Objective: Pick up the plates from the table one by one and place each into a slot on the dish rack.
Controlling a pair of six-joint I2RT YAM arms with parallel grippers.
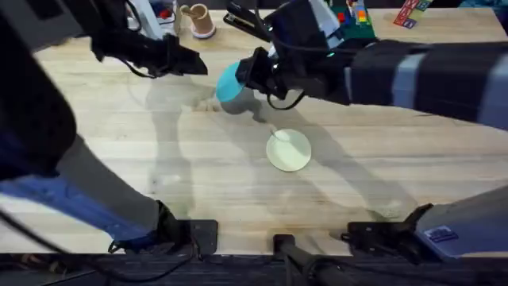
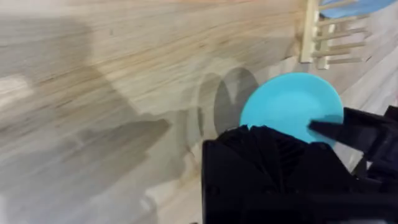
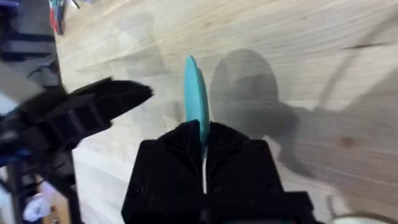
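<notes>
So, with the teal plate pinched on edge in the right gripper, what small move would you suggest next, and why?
Probably carry the teal plate toward the dish rack, keeping it upright. The right gripper is shut on its rim and holds it clear of the table, but the rack is still apart from it. The cream plate can wait flat on the table.

Black ribbed hand point(image 3: 204, 163), grey-banded arm point(image 1: 413, 75)

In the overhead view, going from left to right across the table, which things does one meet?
Left gripper → teal-blue plate, held on edge by the right gripper → cream-yellow plate lying flat.
</notes>
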